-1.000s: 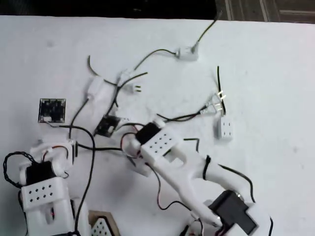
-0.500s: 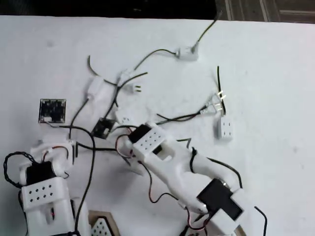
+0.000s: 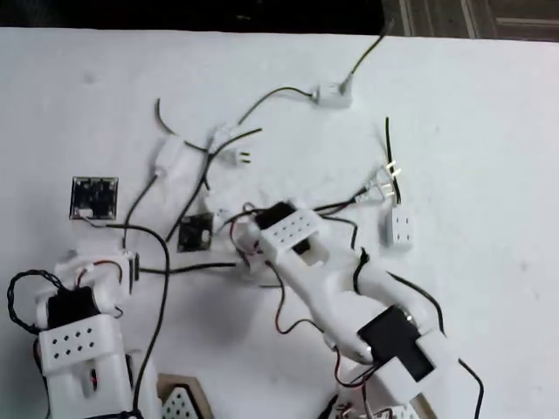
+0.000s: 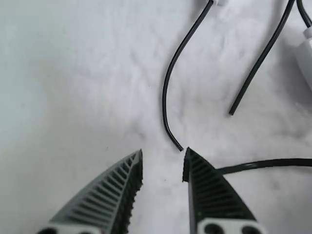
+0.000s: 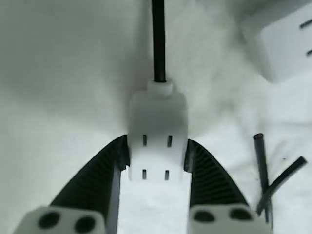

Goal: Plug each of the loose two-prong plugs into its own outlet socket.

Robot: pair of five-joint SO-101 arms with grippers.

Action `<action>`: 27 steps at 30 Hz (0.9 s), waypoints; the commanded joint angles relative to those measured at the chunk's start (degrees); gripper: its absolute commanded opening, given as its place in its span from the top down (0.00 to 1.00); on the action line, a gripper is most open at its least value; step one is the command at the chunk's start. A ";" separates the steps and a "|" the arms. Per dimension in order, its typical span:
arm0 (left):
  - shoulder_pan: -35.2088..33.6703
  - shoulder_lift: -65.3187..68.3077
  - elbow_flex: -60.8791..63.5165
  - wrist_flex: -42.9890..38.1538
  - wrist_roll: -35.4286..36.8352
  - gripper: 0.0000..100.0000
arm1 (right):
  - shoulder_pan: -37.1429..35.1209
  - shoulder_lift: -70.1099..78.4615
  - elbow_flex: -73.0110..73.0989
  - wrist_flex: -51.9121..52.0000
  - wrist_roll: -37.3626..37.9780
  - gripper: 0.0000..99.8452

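The right gripper point(image 5: 157, 142) has its fingers point(image 5: 109, 170) pressed against both long flanks of an outlet socket point(image 5: 157, 124), clamped on it with the slotted face up toward the wrist camera. The socket's long axis runs in line with the fingers, and its black cord point(image 5: 158, 39) leaves the far end straight ahead. In the high view the right arm point(image 3: 349, 297) comes in from 5 o'clock and ends near the middle of the table point(image 3: 489, 131).

From that tip, the nearer loose plug point(image 3: 234, 157) lies at about 12 o'clock, flat, with its prongs toward 3 o'clock. The second plug point(image 3: 387, 182) lies at 2 o'clock, with a free socket point(image 3: 400, 227) just beside it at its 6 o'clock (whether they touch I cannot tell).

The left gripper point(image 4: 162, 158) has its fingers apart with nothing between them, and a cut cord end point(image 4: 176, 145) lies just ahead of the tips. The left arm point(image 3: 79, 323) stands at the table's 8 o'clock. My judgement is that the coming move turns on one thing: the held socket faces up while the 12 o'clock plug lies on its side, so the prongs must be turned down onto the slots. The free left arm has that plug at its 1 o'clock, well apart
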 commanded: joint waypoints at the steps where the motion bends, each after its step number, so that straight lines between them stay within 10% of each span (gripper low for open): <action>1: -0.31 -1.19 -0.26 -0.97 0.35 0.85 | 2.95 -0.40 -1.41 -0.40 9.32 0.98; 13: -0.31 -1.19 -0.18 -0.97 0.26 0.85 | 2.33 -0.84 -1.76 3.21 24.88 0.96; 20: -0.31 -1.19 -0.18 -0.97 0.26 0.85 | 2.77 -6.55 -1.85 3.12 4.75 0.72; 27: -0.31 -1.19 -0.18 -0.97 0.26 0.85 | 2.68 -17.45 -1.58 3.38 2.99 0.83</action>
